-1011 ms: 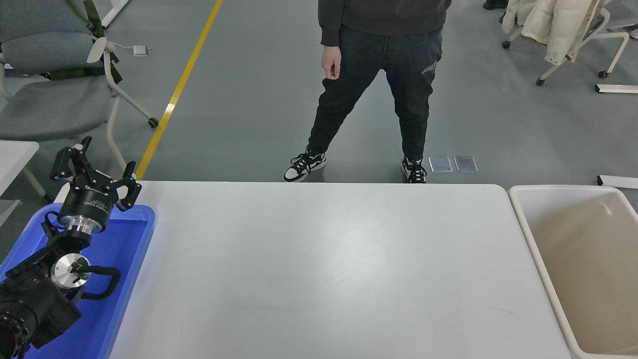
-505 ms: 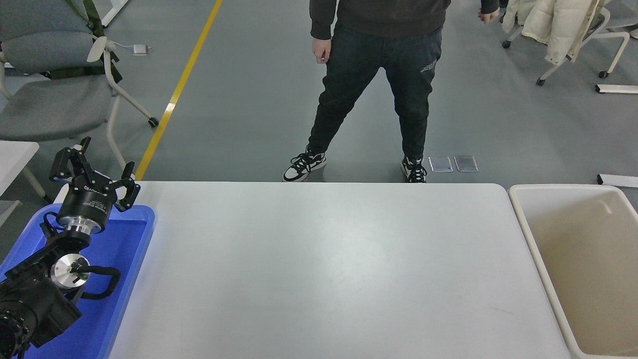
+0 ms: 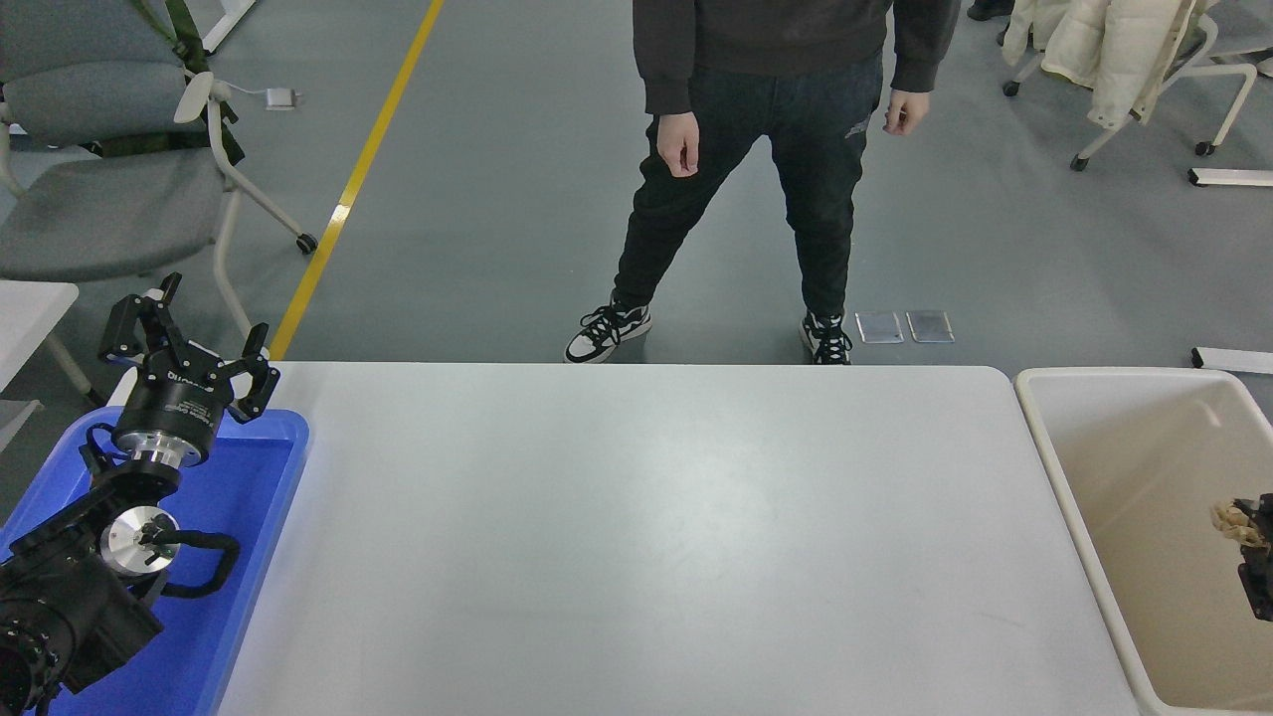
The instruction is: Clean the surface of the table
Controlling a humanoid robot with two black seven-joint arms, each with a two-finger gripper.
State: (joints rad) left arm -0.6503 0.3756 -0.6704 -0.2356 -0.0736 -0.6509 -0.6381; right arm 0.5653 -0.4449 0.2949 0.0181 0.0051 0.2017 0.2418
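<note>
The white table surface (image 3: 636,537) fills the middle of the head view and nothing lies on it. My right gripper (image 3: 1251,532) just shows at the right edge, over the beige tub (image 3: 1044,447). It holds a small crumpled tan object (image 3: 1233,518) at its tip, above the tub's inside. Most of this gripper is cut off by the picture's edge. My left gripper (image 3: 189,333) is parked at the lower left over the blue tray (image 3: 269,477), its fingers spread open and empty.
A person (image 3: 766,119) stands just beyond the table's far edge, hands hanging at the sides. A grey chair (image 3: 109,189) stands at the back left. Another chair with a light coat (image 3: 1104,50) is at the back right.
My right gripper has come into view at the right edge over the beige tub, carrying the tan object. The person has lowered both hands. The left arm has not moved.
</note>
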